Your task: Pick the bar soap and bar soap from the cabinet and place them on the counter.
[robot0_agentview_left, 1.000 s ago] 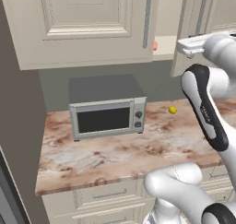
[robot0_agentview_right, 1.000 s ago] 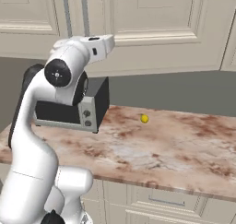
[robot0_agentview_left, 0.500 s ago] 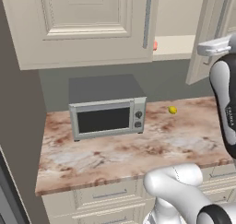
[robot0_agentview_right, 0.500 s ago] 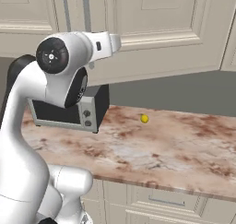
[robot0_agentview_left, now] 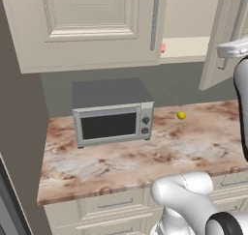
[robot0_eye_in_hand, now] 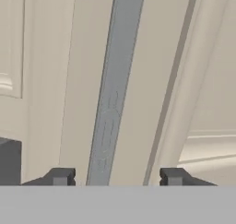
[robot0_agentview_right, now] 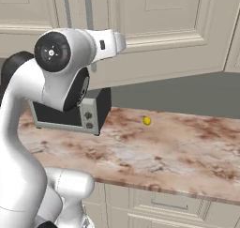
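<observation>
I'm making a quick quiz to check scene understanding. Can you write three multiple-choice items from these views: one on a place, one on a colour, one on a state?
1. Where does the small ball lie?
A. on the counter, right of the microwave
B. on top of the microwave
C. in the cabinet

2. What colour is it?
A. blue
B. yellow
C. green

3. How stands the cabinet's right door?
A. shut
B. swung open
C. missing

Answers: 1 A, it rests on the marbled top; 2 B, plainly yellow; 3 B, the beige shelf shows beside it.

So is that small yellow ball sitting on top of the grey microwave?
No, the small yellow ball lies on the marbled stone counter, right of the grey microwave.
</observation>
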Motion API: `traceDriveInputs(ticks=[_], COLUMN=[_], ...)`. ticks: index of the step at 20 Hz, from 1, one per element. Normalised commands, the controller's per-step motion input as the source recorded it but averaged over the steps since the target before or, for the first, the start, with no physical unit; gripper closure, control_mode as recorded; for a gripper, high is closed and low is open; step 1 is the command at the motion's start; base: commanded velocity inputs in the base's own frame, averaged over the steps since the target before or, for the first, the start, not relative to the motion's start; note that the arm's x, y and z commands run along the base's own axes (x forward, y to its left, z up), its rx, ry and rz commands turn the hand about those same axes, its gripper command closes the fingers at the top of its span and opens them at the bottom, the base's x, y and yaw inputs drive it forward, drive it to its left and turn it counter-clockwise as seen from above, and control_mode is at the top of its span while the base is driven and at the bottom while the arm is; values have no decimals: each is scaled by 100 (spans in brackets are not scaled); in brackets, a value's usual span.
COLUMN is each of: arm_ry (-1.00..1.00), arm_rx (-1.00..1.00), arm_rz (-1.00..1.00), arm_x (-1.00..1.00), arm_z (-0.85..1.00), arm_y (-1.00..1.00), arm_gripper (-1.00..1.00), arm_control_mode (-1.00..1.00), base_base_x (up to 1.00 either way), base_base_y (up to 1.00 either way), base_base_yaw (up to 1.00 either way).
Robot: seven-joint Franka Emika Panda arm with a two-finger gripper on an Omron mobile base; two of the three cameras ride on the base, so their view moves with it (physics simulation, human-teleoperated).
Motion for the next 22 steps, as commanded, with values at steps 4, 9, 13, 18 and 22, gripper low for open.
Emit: traceDriveInputs(ticks=[4,9,13,18,22], arm_ry=[-27,-26,-14,-11,-9], arm_rx=[0,-2,-5,-4,2], arm_rz=[-4,-15,-23,-27,-29], arm_x=[-72,-52,-25,-20,-28], arm_z=[41,16,0,0,0], arm_y=[-4,23,45,36,37], arm_gripper=[-100,-100,-100,-100,-100], arm_control_mode=[-100,-100,-100,-100,-100], base_base_x=[0,0,0,0,0], base_base_y=[0,0,0,0,0], base_base_yaw=[0,0,0,0,0])
